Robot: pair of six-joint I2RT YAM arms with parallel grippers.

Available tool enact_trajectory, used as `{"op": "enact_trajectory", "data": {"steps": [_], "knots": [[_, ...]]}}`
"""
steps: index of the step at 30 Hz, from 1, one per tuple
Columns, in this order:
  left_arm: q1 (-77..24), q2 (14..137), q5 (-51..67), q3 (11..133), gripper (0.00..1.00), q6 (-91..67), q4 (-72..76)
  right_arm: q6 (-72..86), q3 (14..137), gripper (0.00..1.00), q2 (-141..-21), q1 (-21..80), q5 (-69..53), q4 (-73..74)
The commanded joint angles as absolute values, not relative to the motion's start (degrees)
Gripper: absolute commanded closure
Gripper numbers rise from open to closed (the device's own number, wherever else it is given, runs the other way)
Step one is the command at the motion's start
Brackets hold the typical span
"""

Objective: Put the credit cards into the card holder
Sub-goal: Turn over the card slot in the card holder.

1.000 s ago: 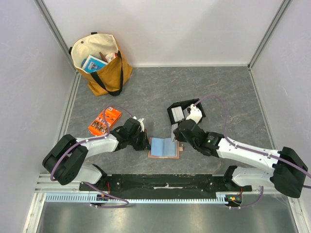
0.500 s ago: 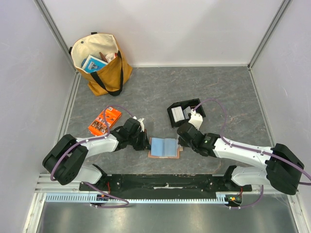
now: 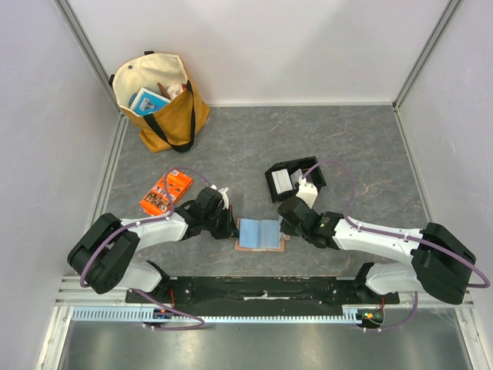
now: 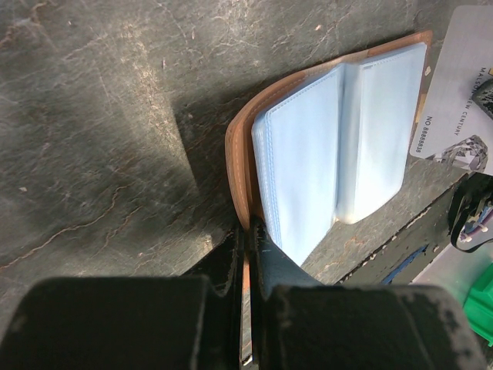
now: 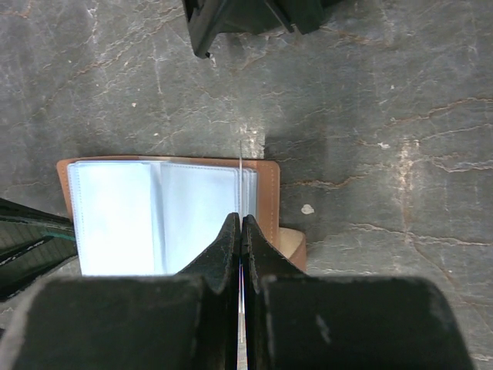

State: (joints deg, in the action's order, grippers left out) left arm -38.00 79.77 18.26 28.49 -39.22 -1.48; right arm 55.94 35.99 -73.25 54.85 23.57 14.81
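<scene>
The card holder (image 3: 260, 233) lies open on the grey table, its light-blue slotted face (image 4: 308, 154) up and its brown cover (image 5: 268, 193) showing round the edges. My left gripper (image 4: 250, 223) is shut on the left edge of the brown cover. My right gripper (image 5: 241, 218) is shut on one credit card (image 5: 241, 166), seen edge-on as a thin pale line over the holder's right pages. That same card (image 4: 462, 85) shows its printed grey face in the left wrist view. More pale credit cards (image 3: 283, 182) lie in the black tray.
The black two-compartment tray (image 3: 304, 171) sits just behind the right gripper. An orange printed packet (image 3: 166, 193) lies to the left, by the left arm. A tan tote bag (image 3: 158, 100) stands at the far left corner. Walls close in the table on three sides.
The right gripper has moved from beside the tray nearer and slightly rightward, bringing the card over the holder's right edge. The left gripper and the holder have not moved.
</scene>
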Motion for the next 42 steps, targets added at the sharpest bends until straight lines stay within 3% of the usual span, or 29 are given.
{"op": "enact_trajectory", "data": {"steps": [1,23,33,42], "knots": [[-38.14,80.60,16.00,27.77,0.98,-38.94,-3.34,55.90,36.74,1.00,-74.53,54.76,22.33,12.13],[-38.14,81.47,16.52,27.07,0.98,-39.11,-2.29,53.97,40.42,1.00,-83.40,54.76,12.22,2.38],[-38.14,82.53,15.82,26.02,0.98,-39.99,-0.79,49.84,45.17,1.00,-86.13,54.84,-5.17,-11.42],[-38.14,83.15,15.56,25.66,0.98,-40.17,-0.44,48.87,38.77,1.00,-72.09,54.14,11.22,-3.00]]}}
